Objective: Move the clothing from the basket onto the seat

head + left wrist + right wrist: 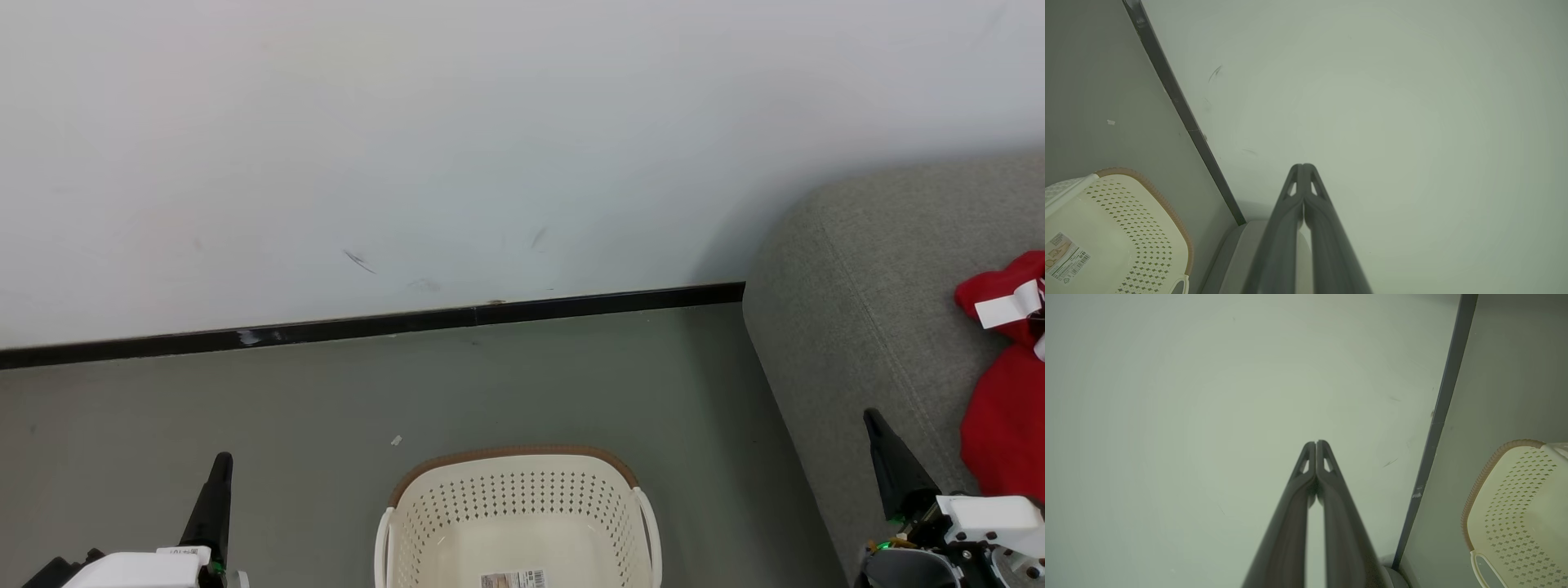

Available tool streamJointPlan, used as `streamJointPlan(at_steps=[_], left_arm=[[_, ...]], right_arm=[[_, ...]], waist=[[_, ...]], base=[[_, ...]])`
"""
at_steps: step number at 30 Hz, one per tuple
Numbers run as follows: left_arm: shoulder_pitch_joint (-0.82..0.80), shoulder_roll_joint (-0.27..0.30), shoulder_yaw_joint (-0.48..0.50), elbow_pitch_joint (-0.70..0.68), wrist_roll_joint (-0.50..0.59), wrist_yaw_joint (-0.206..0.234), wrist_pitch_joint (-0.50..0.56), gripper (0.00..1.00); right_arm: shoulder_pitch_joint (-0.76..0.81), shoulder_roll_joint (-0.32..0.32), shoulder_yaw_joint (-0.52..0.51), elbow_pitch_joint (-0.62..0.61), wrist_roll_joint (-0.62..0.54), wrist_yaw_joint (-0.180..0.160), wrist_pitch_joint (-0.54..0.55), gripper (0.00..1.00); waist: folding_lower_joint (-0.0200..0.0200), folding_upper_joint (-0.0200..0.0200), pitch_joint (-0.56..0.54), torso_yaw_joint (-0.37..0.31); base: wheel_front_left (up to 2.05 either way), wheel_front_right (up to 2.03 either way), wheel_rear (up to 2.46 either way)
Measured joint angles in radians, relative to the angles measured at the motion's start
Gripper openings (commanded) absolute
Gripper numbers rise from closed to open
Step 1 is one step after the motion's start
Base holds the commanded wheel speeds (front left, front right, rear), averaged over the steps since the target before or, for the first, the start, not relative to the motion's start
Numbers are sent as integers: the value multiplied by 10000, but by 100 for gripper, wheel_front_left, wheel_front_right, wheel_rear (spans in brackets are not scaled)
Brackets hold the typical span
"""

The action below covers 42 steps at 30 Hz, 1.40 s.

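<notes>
The cream-white basket (pixel 518 523) with a brown rim band stands on the floor at the bottom centre; its inside shows a paper label and no cloth. Red clothing (pixel 1008 384) with white trim lies on the grey seat (pixel 849 327) at the right edge. My left gripper (pixel 220 465) points up at the lower left, left of the basket, shut with nothing in it; its fingertips (pixel 1303 167) meet. My right gripper (pixel 873 420) rises at the lower right in front of the seat, beside the clothing, shut and empty (pixel 1316 443). The basket (pixel 1118 228) (pixel 1519 510) shows at both wrist views' edges.
A white wall (pixel 408 147) with a black baseboard (pixel 367 327) runs behind the basket. Grey floor (pixel 245 392) lies between them, with a small white scrap (pixel 396 441) near the basket.
</notes>
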Motion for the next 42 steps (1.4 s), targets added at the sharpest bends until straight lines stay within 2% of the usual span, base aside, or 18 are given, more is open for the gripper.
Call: streamJointPlan(at_steps=[42], left_arm=[[-3, -6, 15, -2, 0, -12, 44, 0]], right_arm=[[0, 56, -90, 8, -75, 0, 59, 0]], waist=[[-1, 0, 2, 0]], base=[[0, 0, 0]])
